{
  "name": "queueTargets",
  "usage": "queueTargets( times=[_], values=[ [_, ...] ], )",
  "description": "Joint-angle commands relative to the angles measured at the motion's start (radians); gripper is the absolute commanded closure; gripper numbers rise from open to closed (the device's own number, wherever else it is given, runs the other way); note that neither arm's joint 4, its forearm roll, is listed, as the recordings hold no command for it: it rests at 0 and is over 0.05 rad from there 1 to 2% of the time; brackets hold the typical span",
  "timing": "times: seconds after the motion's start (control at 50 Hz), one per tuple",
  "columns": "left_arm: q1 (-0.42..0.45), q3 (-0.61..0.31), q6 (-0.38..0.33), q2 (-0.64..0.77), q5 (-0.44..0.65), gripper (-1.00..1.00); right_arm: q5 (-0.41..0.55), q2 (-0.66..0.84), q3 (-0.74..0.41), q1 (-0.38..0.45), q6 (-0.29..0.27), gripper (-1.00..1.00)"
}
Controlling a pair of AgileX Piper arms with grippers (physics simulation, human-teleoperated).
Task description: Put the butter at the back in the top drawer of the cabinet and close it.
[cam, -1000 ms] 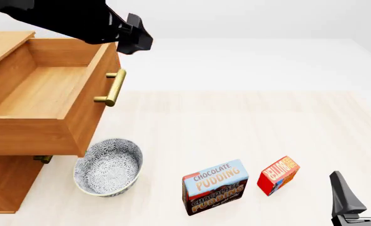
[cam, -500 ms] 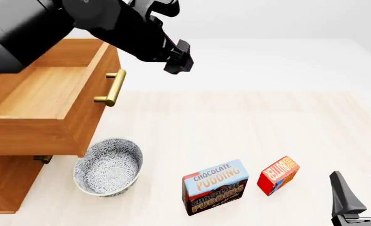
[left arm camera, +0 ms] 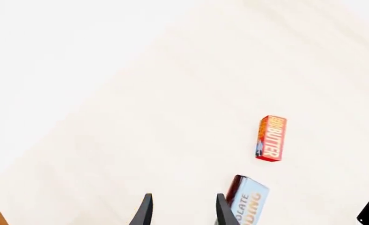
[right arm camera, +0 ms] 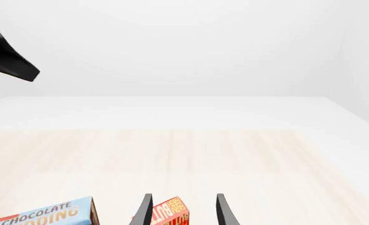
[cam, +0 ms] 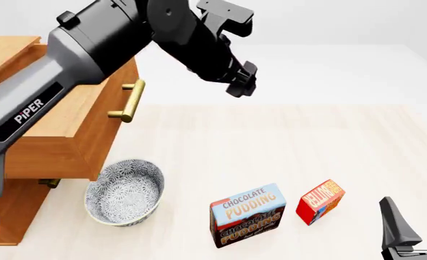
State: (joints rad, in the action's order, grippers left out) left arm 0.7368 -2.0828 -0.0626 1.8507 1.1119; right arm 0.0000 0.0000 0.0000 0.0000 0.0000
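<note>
"PIPER" on left arm (cam: 33, 111), "BUTTER" on butter (cam: 319, 201), "CHOCOLATE PUDDING" on pudding box (cam: 247, 215).

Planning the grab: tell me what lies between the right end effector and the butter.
Nothing: in the front view, only bare table separates the right end effector from the butter.

Butter (cam: 319, 201) right of pudding box (cam: 247, 215)

Bright, even, diffuse light fills all three views, with no single source to pick out. The pale table (cam: 286, 146) fades into a white backdrop, almost washed out in the left wrist view. Shadows are faint: a soft one lies under the bowl (cam: 124, 192), another beneath the open drawer (cam: 62, 124). Everything renders sharp, without blur, glare or edge distortion.
</note>
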Motion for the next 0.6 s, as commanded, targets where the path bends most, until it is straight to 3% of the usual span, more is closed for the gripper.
queueTargets(
  times=[0.02,0.38,0.6],
  values=[
    [0.034,-0.079,-0.001,0.074,0.035,-1.0,0.0,0.0,0.0,0.0,0.0,-1.0],
    [0.095,-0.181,0.011,0.177,0.073,-1.0,0.0,0.0,0.0,0.0,0.0,-1.0],
    [0.135,-0.197,0.034,0.22,0.07,-1.0,0.0,0.0,0.0,0.0,0.0,-1.0]
  ],
)
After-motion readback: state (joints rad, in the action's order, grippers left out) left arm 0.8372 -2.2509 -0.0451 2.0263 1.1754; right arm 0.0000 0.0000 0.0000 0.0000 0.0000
